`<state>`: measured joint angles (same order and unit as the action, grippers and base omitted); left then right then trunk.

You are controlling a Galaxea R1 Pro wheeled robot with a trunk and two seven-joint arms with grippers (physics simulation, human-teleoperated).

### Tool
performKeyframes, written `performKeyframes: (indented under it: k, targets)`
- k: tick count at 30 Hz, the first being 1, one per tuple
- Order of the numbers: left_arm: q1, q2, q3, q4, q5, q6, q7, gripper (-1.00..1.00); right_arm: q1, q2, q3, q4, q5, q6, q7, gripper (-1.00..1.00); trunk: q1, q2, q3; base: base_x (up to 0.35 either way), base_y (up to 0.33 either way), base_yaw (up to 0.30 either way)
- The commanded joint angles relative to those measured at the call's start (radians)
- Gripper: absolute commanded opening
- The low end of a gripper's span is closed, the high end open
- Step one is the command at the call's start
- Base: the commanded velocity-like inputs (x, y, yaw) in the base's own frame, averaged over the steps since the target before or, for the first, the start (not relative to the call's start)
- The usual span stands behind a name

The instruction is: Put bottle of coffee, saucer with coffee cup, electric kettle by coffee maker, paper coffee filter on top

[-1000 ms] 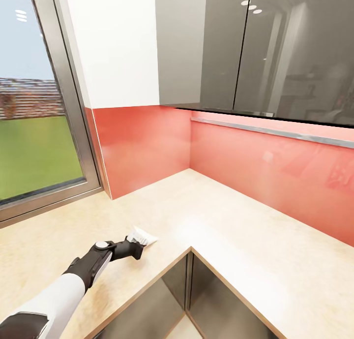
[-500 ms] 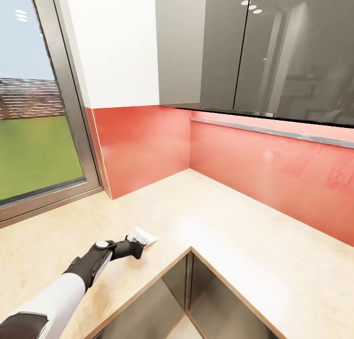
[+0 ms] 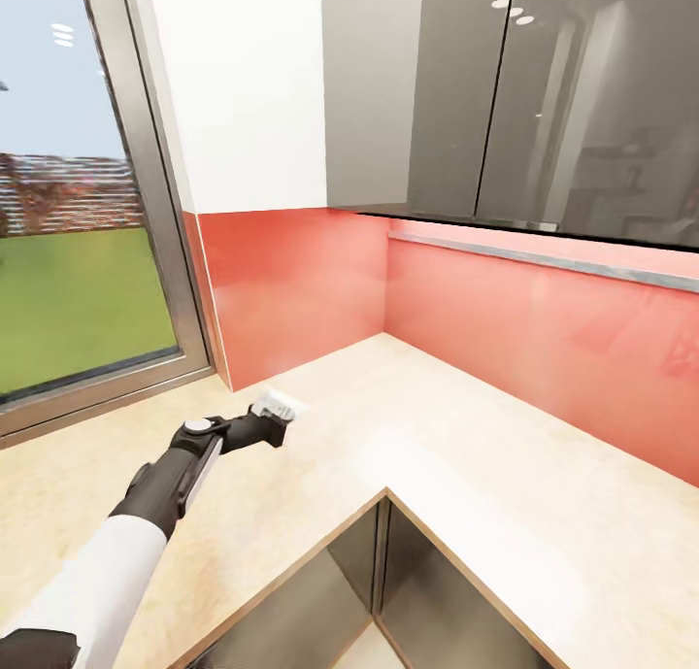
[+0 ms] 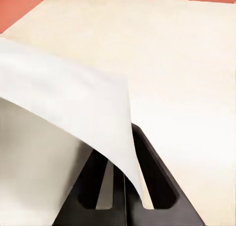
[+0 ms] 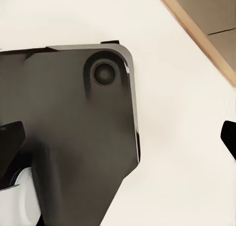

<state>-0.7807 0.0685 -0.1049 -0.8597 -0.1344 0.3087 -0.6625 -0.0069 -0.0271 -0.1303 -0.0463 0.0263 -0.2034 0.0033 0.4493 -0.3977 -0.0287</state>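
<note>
A paper filter (image 3: 277,403) was held pinched in the closed jaws of the left gripper (image 3: 264,424) above the bare corner counter (image 3: 456,455), with no coffee maker in view, so placement was judged outstanding; the right jaws' state could not be told.

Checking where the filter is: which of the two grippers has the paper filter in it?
The left gripper. It is shut on the white paper coffee filter, held over the beige countertop; the sheet curls out from between its fingers.
</note>
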Motion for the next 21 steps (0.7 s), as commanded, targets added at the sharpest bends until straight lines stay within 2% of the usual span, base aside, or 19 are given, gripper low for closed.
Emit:
performKeyframes:
  k: [1,9,15,21]
  targets:
    - [0.001,0.0,-0.001,-0.018,-0.006,0.007,-0.004,-1.0,-0.001,0.0,-0.006,0.001,0.003,-0.004,0.0,1.0,0.001,-0.002,-0.002,0.0,0.0,0.274]
    - [0.004,-0.002,-0.004,-0.067,-0.008,0.018,-0.004,-1.0,-0.001,0.0,-0.006,0.0,0.003,-0.004,0.0,1.0,0.001,-0.002,0.003,0.0,0.0,0.245]
    - [0.007,-0.004,-0.006,-0.109,-0.014,0.021,-0.002,-1.0,-0.001,0.0,-0.006,0.0,0.003,-0.004,0.0,1.0,0.001,-0.002,0.011,-0.006,0.0,0.127]
    - [0.008,-0.006,-0.005,-0.147,-0.012,0.021,-0.002,-1.0,-0.001,0.0,-0.005,0.0,0.005,-0.003,0.0,1.0,0.001,-0.002,0.013,-0.273,0.0,0.011]
